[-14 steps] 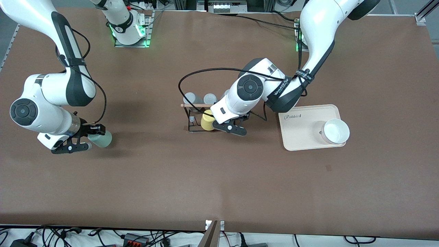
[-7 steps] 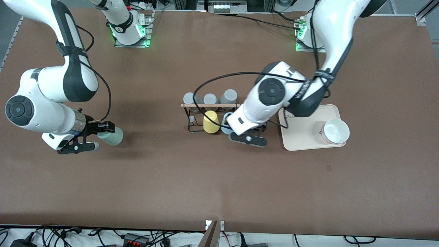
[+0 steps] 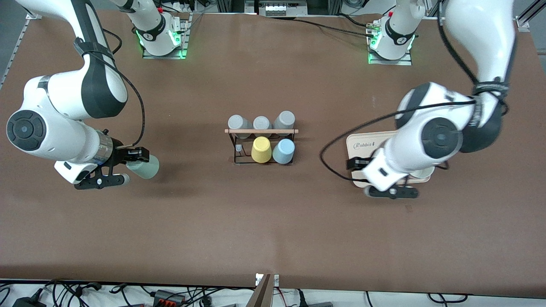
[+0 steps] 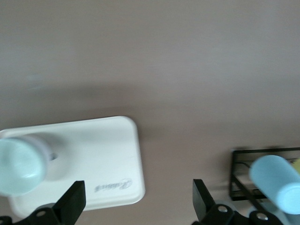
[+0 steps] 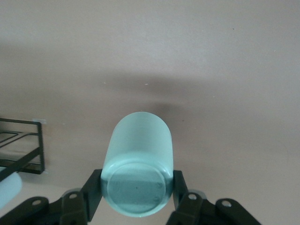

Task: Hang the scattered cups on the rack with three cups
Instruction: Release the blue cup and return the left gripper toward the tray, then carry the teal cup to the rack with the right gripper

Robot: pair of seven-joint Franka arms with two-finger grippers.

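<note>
The black wire rack (image 3: pixel 239 160) with a wooden rod (image 3: pixel 261 131) stands mid-table. Three grey cups (image 3: pixel 261 123) hang on its farther row. A yellow cup (image 3: pixel 261 149) and the light blue cup (image 3: pixel 283 151) hang on its nearer row. My right gripper (image 3: pixel 131 165) is shut on the sage-green cup (image 3: pixel 146 168), held upside down above the table toward the right arm's end; the right wrist view shows the cup (image 5: pixel 138 154) between the fingers (image 5: pixel 93 190). My left gripper (image 3: pixel 375 181) is open and empty over the beige tray's near corner; its fingers (image 4: pixel 70 206) stand wide apart.
The beige tray (image 3: pixel 367 147) lies toward the left arm's end, with a white cup (image 3: pixel 422 172) mostly hidden under the left arm. The left wrist view shows the tray (image 4: pixel 93 159), white cup, rack (image 4: pixel 241 180) and blue cup (image 4: pixel 276 183).
My left gripper let go of the light blue cup on the rack and swung away to over the tray. My right gripper carried the green cup slightly toward the rack.
</note>
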